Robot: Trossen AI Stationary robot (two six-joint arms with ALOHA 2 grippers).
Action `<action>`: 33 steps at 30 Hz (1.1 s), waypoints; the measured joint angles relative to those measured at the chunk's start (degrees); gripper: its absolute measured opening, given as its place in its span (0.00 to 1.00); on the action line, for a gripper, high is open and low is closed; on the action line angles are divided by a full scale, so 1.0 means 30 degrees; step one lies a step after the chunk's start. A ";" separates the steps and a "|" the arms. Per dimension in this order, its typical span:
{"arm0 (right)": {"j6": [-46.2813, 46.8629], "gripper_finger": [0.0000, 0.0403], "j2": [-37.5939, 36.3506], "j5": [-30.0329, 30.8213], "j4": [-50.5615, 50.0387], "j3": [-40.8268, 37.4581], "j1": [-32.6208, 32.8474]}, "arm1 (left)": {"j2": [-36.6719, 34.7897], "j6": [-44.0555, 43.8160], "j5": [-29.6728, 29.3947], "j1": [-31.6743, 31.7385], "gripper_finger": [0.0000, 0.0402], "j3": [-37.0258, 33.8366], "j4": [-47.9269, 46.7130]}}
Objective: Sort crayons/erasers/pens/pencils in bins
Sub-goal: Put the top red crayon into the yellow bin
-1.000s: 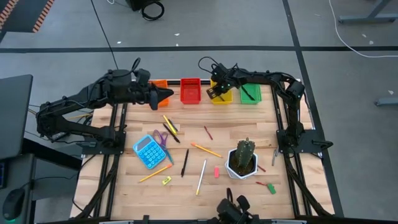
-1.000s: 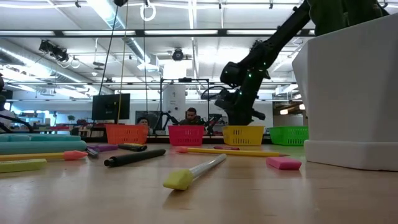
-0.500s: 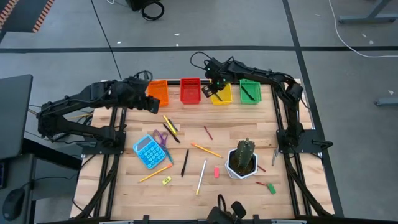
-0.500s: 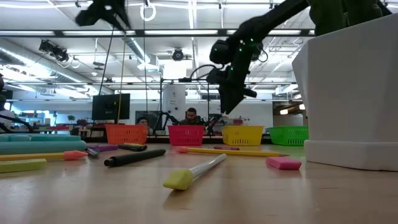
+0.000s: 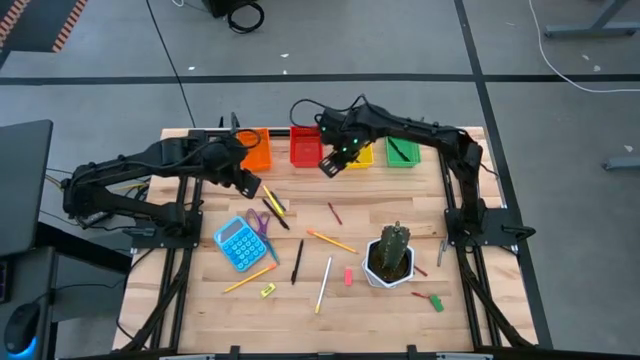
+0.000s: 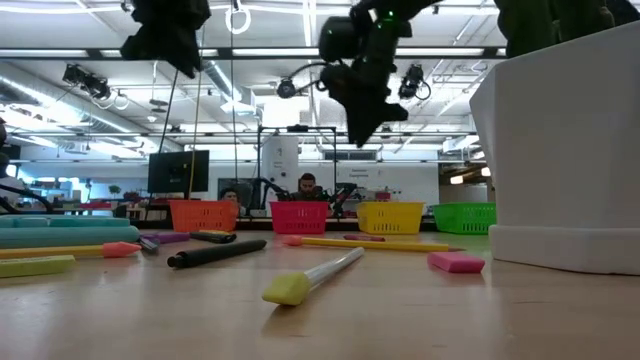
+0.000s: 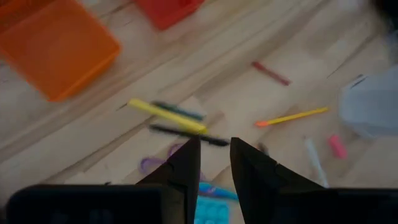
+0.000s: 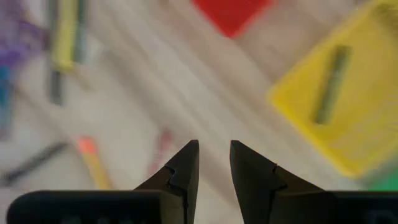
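Four bins along desk (image 5: 460, 300) far edge: orange bin (image 5: 256, 150), red bin (image 5: 305, 146), yellow bin (image 5: 357, 152), green bin (image 5: 402, 148). Yellow bin holds dark stick, green bin too. Rest loose on desk: yellow pen (image 5: 272, 198) + black pen (image 5: 275, 218) near scissors (image 5: 257, 220) & blue calculator (image 5: 237, 243); red crayon (image 5: 335, 213) mid-desk; pencil (image 5: 331, 241), pale pencil (image 5: 324, 284), pink eraser (image 5: 348, 276) near cactus pot (image 5: 390, 256). Left gripper (image 5: 247, 185) above desk just front of orange bin, narrow gap, nothing held. Right gripper (image 5: 328, 165) betw red & yellow bins, narrow gap, empty.
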 joint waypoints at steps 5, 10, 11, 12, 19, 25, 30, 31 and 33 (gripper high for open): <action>0.3256 0.24 0.0011 -0.0606 0.2030 -0.1211 0.1813 | -0.0212 0.0065 0.0389 -0.0124 0.24 0.0022 0.1994; 0.5445 0.24 0.0015 0.0164 0.2871 -0.3234 0.2906 | -0.0525 0.0092 0.0924 -0.0117 0.24 0.0030 0.3312; 0.5785 0.24 0.0015 0.0184 0.3055 -0.3757 0.3031 | -0.0631 0.0202 0.1102 -0.0117 0.24 0.0030 0.3238; 0.6107 0.24 0.0015 0.0199 0.3427 -0.4268 0.3128 | -0.0714 0.0418 0.1228 -0.0117 0.24 0.0030 0.3255; 0.8304 0.24 0.0029 -0.0579 0.7033 -0.7405 0.3968 | -0.1455 0.1910 0.2894 -0.0302 0.22 0.0037 0.3719; 0.9484 0.24 0.0029 0.0075 0.8264 -0.8365 0.4565 | -0.1982 0.2039 0.2932 -0.1027 0.20 0.0037 0.5186; 0.9486 0.24 0.0029 0.1094 0.8577 -0.8843 0.4562 | -0.2037 0.2080 0.2924 -0.1268 0.20 0.0041 0.5871; 0.9497 0.24 0.0029 0.1228 0.8705 -0.9030 0.4535 | -0.2033 0.2069 0.2924 -0.1277 0.20 0.0037 0.5965; 0.9456 0.24 0.0029 0.1303 0.8665 -0.9431 0.4521 | -0.2041 0.1938 0.2924 -0.1282 0.19 0.0037 0.6149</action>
